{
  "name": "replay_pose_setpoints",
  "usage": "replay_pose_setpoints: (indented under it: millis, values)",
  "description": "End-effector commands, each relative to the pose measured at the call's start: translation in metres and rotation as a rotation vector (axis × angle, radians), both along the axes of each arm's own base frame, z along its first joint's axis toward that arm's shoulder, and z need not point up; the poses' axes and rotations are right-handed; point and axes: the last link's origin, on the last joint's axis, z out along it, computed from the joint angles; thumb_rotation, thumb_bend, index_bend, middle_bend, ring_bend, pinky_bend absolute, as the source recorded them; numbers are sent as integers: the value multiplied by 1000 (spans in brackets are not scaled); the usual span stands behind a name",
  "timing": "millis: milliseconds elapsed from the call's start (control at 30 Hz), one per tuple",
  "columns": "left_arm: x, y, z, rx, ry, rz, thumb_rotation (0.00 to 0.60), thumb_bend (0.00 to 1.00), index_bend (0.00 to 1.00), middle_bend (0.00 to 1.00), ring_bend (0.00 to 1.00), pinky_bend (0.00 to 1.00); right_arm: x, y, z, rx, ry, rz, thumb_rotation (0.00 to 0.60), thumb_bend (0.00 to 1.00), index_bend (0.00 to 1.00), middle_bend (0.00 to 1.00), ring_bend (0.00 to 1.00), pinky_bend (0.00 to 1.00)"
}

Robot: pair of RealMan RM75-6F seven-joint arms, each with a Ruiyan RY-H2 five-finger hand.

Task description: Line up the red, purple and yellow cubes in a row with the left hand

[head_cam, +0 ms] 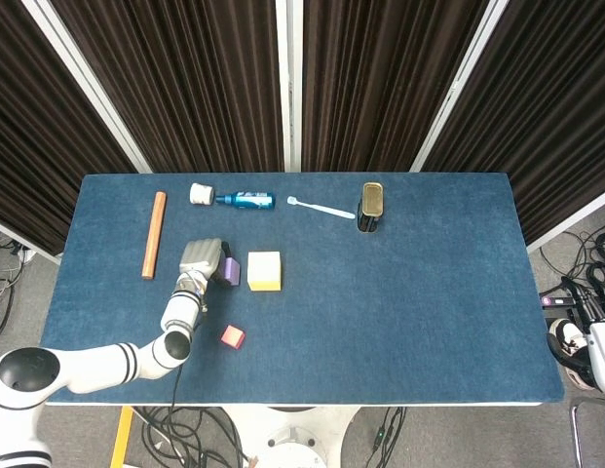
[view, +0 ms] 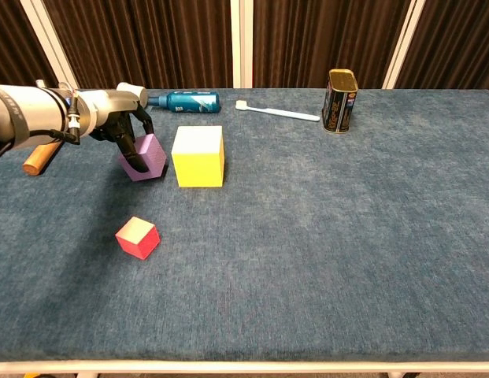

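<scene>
We see the purple cube [view: 146,156] gripped in the fingers of our left robot hand [view: 122,124], tilted on an edge, just beside the yellow cube [view: 198,155] on its nine o'clock side; whether it touches the tabletop [view: 346,236] we cannot tell. From the head view the left robot hand [head_cam: 203,263] covers most of the purple cube [head_cam: 231,270], with only its edge showing next to the yellow cube [head_cam: 264,270]. The red cube [view: 137,237] lies apart from these two, toward seven o'clock of the yellow cube and nearer the front edge, turned at an angle to it; in the head view the red cube [head_cam: 233,337] sits beside our left forearm. Along the far side of the tabletop [head_cam: 429,292], at about eleven o'clock of the yellow cube, a blue bottle [view: 185,101] lies on its side, with a white cap [view: 131,95] just beside its neck. Toward one o'clock lies a white toothbrush [view: 277,111], and past it a dark tin can [view: 339,90] stands upright. A wooden rod [head_cam: 152,233] lies at ten o'clock of the left robot hand. Our right robot hand [head_cam: 586,341] shows only at the frame edge, off the tabletop at three o'clock, and we cannot tell how its fingers lie.
</scene>
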Motion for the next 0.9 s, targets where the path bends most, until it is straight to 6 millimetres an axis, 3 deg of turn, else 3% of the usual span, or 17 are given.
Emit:
replay_pose_setpoints:
  millis: [33,200,300,467,600,733,900]
  values:
    - [1,-1,-2,-10,5,0,600,212,430,937,967,1000,-1,0,1,-3,-1,-1,600,244,81,158,19,156]
    - [3,-5,2,-6,-6,-9,600,204,265,932,966,1000,-1,0,1,-4,-1,0,600,244,80,158,19,156]
    - [6,-11,15,6,-26,-49,600,198,194,929,965,1000,-1,-1,1,-4,-2,1,600,244,81,158,19,156]
    - [0,-22,44,62,-14,-125,600,195,180,927,965,1000,1,-2,0,0,-6,10,600,244,81,158,19,156]
    - [-15,-24,55,85,19,-133,600,193,179,925,963,1000,2,-1,0,-1,-4,12,600,244,81,158,19,156]
    - [-34,-19,50,99,111,-143,600,192,176,922,958,1000,4,-1,0,-5,-1,16,600,244,81,158,19,156]
    - [-43,-9,32,102,123,-139,600,140,173,921,958,1000,5,-1,-1,0,2,14,600,245,81,158,19,156]
